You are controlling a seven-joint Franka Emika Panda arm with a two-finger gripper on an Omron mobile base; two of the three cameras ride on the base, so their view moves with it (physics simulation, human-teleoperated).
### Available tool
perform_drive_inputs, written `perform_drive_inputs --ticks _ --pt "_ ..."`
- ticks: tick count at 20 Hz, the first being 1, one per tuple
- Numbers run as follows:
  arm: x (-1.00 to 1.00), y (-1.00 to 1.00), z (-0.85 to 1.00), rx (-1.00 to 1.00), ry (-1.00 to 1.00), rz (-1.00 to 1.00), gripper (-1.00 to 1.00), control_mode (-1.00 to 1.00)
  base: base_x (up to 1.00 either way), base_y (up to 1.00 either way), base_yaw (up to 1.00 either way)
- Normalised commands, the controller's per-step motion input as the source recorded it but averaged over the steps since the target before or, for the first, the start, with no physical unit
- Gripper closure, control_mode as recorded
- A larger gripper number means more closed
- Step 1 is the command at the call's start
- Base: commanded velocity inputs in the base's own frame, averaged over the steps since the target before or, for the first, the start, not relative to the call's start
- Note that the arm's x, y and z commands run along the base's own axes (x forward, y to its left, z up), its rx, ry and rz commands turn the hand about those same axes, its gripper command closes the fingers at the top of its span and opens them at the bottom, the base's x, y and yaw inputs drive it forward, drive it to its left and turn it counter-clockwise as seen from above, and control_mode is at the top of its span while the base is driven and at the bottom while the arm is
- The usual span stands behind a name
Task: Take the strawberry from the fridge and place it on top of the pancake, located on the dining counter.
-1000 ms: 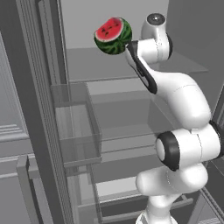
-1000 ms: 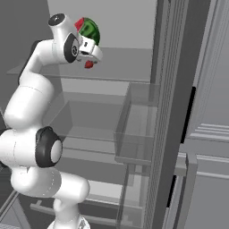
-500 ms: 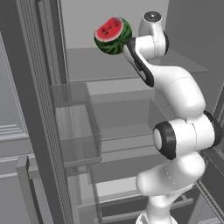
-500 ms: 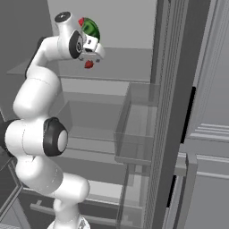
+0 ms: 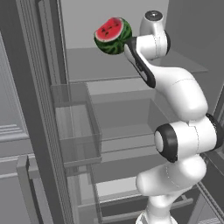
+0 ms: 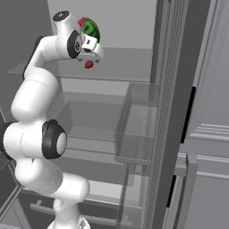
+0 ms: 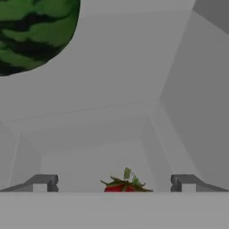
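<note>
The fridge (image 5: pixel 131 65) stands open, showing its pale interior and glass shelves. A tiny red strawberry (image 6: pixel 89 64) lies on the upper shelf, just under my hand. In the hand view the strawberry (image 7: pixel 126 184) sits low between the two fingertips (image 7: pixel 44 182), with gaps on both sides. My gripper (image 7: pixel 114 183) is open, and in the right base view the gripper (image 6: pixel 91 56) hangs right above the fruit. The pancake and the dining counter are out of view.
A large watermelon piece (image 5: pixel 113 36) rests on the same shelf, close to my hand on its left; the watermelon piece (image 7: pixel 36 31) takes the top left corner of the hand view. Clear door bins (image 5: pixel 76 127) hang on the open door. The fridge side wall (image 7: pixel 197 98) rises at the right.
The arm's middle links have straightened and risen a little. The hand has stayed over the strawberry, its jaws still apart. Strawberry and watermelon have not moved.
</note>
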Motion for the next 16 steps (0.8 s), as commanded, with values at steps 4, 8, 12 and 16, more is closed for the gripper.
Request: perform_drive_inputs --ticks 4,8,12,16 --pt "0.0 0.0 -0.14 0.0 0.02 0.0 -1.0 -1.0 0.0 0.0 0.0" --pt "-0.23 0.0 -0.2 0.0 0.0 0.0 -1.0 -1.0 0.0 0.0 0.0" --pt "-0.13 0.0 -0.14 0.0 0.0 0.0 -1.0 -1.0 0.0 0.0 0.0" --pt "0.0 0.0 -0.04 0.0 0.02 0.0 -1.0 -1.0 0.0 0.0 0.0"
